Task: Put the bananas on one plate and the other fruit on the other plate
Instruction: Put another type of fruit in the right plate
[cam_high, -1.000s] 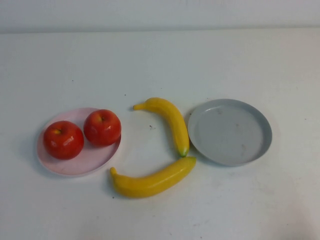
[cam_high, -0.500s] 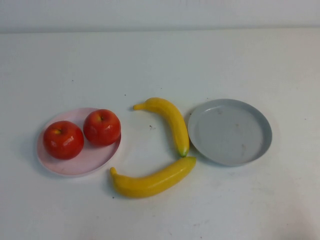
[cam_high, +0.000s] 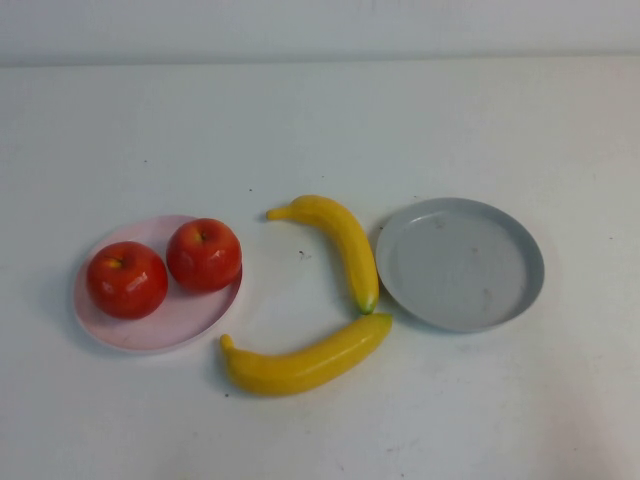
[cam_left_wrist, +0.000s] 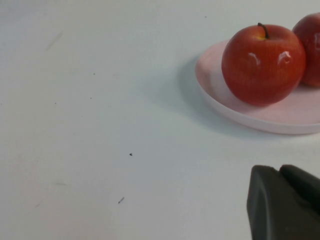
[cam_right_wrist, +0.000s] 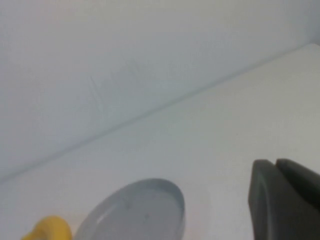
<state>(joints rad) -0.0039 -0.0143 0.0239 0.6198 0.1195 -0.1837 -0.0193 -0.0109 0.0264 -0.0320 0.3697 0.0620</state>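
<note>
While end effectors (cam_left_wrist: 285, 205) (cam_right_wrist: 285, 200) hover by plates (cam_high: 110, 335) (cam_high: 460, 265), glossy yellow bananas (cam_high: 340, 240) (cam_high: 305, 365) curve.

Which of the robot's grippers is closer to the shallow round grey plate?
Right, judging by the wrist cameras. The right gripper looks out over the shallow round grey plate, with open table between them. The left gripper hangs beside the pale pink plate, on the opposite side.
</note>
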